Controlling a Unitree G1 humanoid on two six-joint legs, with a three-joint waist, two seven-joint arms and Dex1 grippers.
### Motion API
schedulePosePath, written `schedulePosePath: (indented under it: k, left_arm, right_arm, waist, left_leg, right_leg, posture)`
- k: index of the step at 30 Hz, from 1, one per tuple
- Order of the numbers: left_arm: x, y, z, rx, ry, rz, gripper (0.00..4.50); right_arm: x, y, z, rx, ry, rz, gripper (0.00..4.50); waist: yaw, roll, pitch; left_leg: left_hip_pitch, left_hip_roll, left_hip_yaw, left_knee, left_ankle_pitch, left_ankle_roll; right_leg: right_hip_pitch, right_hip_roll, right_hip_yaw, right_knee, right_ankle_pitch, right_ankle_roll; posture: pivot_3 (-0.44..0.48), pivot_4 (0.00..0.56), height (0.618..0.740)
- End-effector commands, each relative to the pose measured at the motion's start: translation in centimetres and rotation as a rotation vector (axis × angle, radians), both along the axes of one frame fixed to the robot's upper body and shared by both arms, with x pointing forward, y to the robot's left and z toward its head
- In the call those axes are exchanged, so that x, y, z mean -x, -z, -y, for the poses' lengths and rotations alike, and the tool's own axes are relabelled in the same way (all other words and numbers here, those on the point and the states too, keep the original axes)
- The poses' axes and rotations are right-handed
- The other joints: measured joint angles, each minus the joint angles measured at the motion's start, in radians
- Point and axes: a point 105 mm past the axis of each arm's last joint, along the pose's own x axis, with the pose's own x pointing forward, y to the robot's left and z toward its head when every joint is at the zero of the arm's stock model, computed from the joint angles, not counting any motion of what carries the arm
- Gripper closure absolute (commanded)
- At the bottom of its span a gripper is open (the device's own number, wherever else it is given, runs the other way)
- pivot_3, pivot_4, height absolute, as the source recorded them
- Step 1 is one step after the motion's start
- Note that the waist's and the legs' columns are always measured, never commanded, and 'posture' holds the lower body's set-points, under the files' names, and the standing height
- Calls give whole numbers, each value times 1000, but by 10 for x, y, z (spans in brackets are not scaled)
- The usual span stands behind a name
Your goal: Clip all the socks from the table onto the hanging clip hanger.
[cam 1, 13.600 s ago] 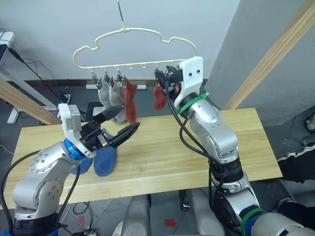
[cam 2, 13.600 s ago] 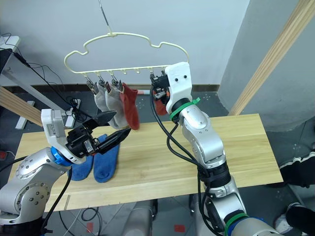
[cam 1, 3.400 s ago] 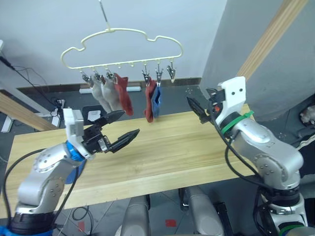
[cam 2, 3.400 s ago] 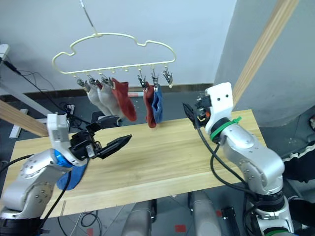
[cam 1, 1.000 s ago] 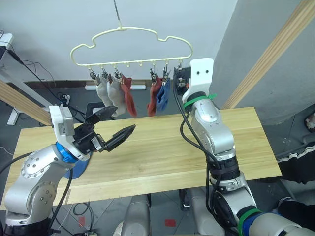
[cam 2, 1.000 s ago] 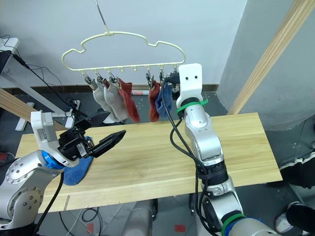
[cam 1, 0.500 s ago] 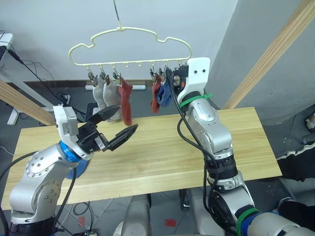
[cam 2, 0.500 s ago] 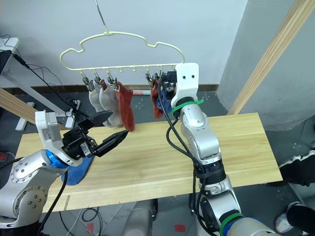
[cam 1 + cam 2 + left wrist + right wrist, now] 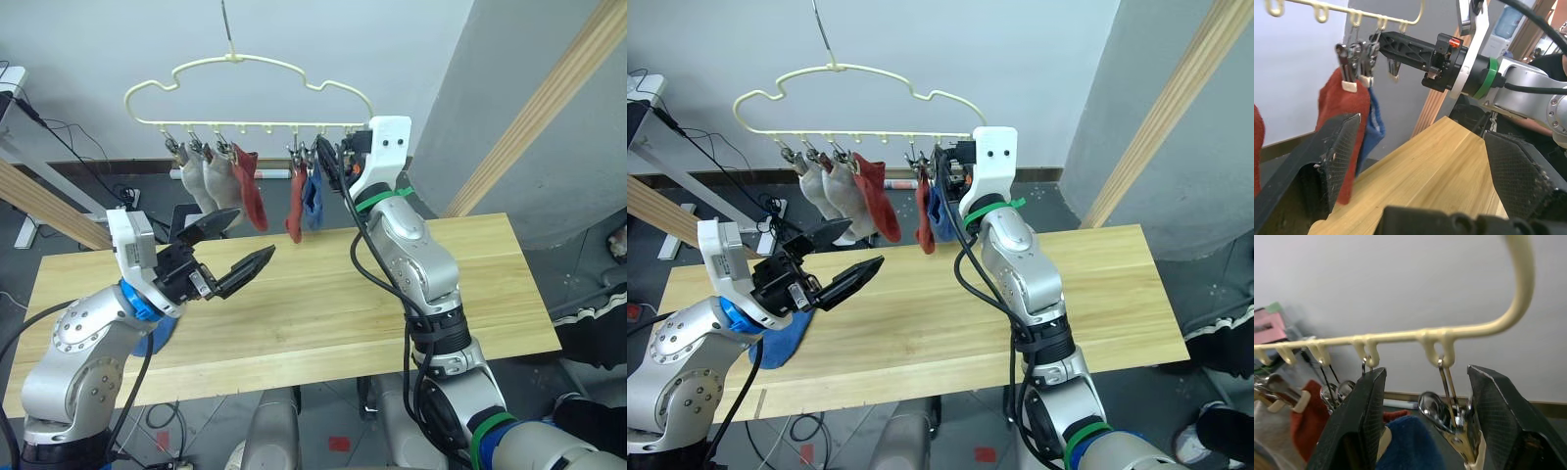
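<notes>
Socks (image 9: pixel 257 186) hung five to the hanger (image 9: pixel 250 93), which had swung toward nine o'clock, one blue sock (image 9: pixel 779 345) lay on the table (image 9: pixel 323 294) under the wide, empty left gripper (image 9: pixel 233 247), while the right gripper (image 9: pixel 1422 428), open, straddled the end clip (image 9: pixel 1452 418), readying it.

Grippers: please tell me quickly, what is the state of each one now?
Left gripper: open, holding nothing, above the table.
Right gripper: open, holding nothing, its fingers on either side of the end clip of the clip hanger.
</notes>
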Motion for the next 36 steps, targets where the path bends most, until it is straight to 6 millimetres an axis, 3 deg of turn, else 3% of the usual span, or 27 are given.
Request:
schedulePosePath:
  k: [1, 14, 17, 19, 36]
  left_arm:
    - [5, -7, 5, -9, 12, 49, 0]
    - [7, -6, 5, -11, 8, 51, 0]
    - [7, -6, 5, -11, 8, 51, 0]
    - [7, -6, 6, -10, 8, 51, 0]
    - [7, -1, 5, 0, 16, 42, 0]
  right_arm:
    - [25, -33, -35, -131, -152, 55, 1761]
    - [18, -21, -33, -76, -119, 14, 1761]
    - [17, -20, -32, -56, -108, 16, 2263]
    - [17, -18, -31, -39, -101, 17, 2830]
    - [16, -12, -11, 47, -62, 58, 2830]
  waist:
    - [0, 0, 0]
    - [1, 0, 0]
    - [1, 0, 0]
    - [1, 0, 0]
    - [1, 0, 0]
  left_leg:
    - [0, 0, 0, 0, 0, 0]
    - [0, 0, 0, 0, 0, 0]
    - [0, 0, 0, 0, 0, 0]
    - [0, 0, 0, 0, 0, 0]
    - [0, 0, 0, 1, 0, 0]
  right_leg:
    - [0, 0, 0, 0, 0, 0]
    - [0, 0, 0, 0, 0, 0]
    - [0, 0, 0, 0, 0, 0]
    - [0, 0, 0, 0, 0, 0]
    - [0, 0, 0, 1, 0, 0]
  posture:
    - [81, 347, 740]
    - [95, 339, 740]
    - [96, 339, 740]
    - [96, 337, 740]
    - [82, 344, 740]
